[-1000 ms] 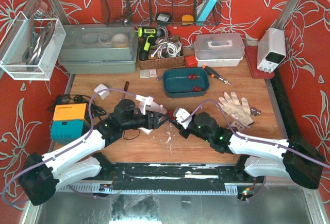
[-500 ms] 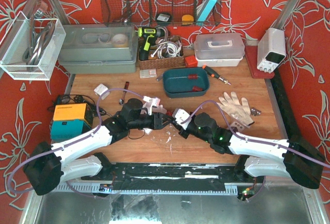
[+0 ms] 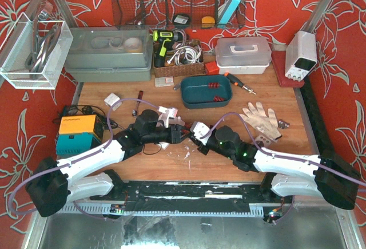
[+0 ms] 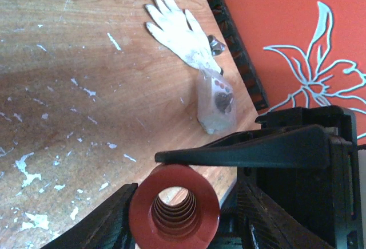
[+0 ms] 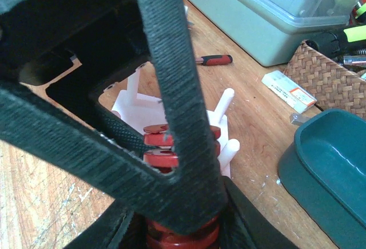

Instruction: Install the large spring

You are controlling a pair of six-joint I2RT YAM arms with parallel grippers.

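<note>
Left wrist view: the large spring (image 4: 174, 206) sits end-on at six o'clock, between the half-open fingers of the left gripper (image 4: 182, 194). The right gripper (image 5: 182, 229) flanks the same spring at its own six o'clock; whether it grips cannot be told.

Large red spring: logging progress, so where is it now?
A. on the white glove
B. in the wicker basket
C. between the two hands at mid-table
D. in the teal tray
C: the spring shows close up in both wrist views, where the left hand and right hand meet mid-table.
</note>
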